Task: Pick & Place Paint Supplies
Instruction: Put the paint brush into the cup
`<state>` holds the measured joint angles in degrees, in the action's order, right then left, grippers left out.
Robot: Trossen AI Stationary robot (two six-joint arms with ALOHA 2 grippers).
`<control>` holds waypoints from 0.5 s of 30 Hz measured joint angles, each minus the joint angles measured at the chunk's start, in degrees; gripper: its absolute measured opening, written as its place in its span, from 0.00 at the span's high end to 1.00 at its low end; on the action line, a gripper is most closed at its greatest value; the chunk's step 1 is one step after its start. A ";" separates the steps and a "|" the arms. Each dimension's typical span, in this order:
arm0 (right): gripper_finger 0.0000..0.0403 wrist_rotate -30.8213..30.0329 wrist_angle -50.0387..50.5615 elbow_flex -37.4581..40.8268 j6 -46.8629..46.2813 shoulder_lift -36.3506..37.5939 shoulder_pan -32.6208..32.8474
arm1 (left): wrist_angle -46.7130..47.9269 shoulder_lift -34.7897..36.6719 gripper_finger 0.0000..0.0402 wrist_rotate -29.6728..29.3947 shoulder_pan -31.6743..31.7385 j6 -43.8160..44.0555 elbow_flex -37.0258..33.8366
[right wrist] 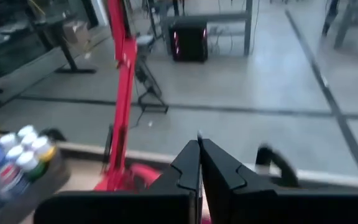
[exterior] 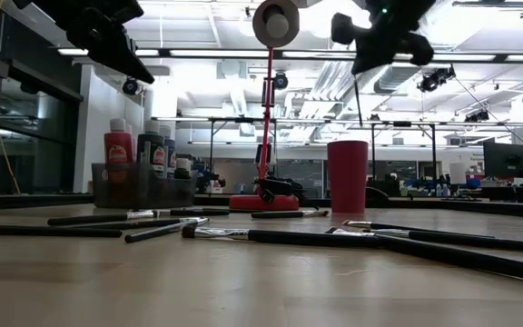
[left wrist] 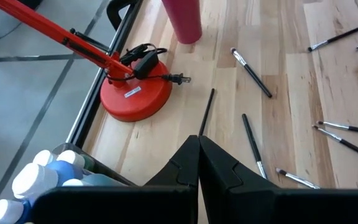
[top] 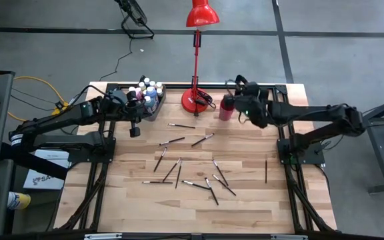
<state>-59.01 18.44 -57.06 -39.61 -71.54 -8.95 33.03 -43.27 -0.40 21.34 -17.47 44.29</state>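
We take the red lamp (top: 197, 99) at the back middle of the wooden table (top: 245, 207) as our landmark. To its left we see the grey bin (top: 153, 107), packed with upright white-capped paint bottles (top: 149, 90); just right of the lamp base stands the dark red cup (top: 227, 107). The left gripper (top: 135, 131) hangs near the bin's front corner, left of the lamp, its fingers pressed together and holding nothing. The right gripper (top: 240, 107) hovers beside the cup, right of the lamp, fingers likewise together and empty. In front of the lamp, the paintbrushes (top: 203, 140) lie scattered flat across the table, one (top: 266, 171) well off to the right.
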 joint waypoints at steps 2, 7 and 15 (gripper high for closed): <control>0.99 1.60 -5.36 0.00 5.94 -0.61 -2.48 | -0.02 0.01 1.00 -0.01 0.02 0.02 0.00; 0.99 4.05 -10.00 -0.02 11.14 -2.82 -7.32 | 0.00 0.00 1.00 -0.10 0.01 1.02 0.00; 0.99 9.45 -7.77 0.00 6.94 -8.94 -8.22 | 0.01 0.00 1.00 -0.17 0.02 1.09 0.00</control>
<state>-49.56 10.67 -57.06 -32.67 -80.48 -17.17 33.05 -43.27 -0.58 21.37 -16.38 44.29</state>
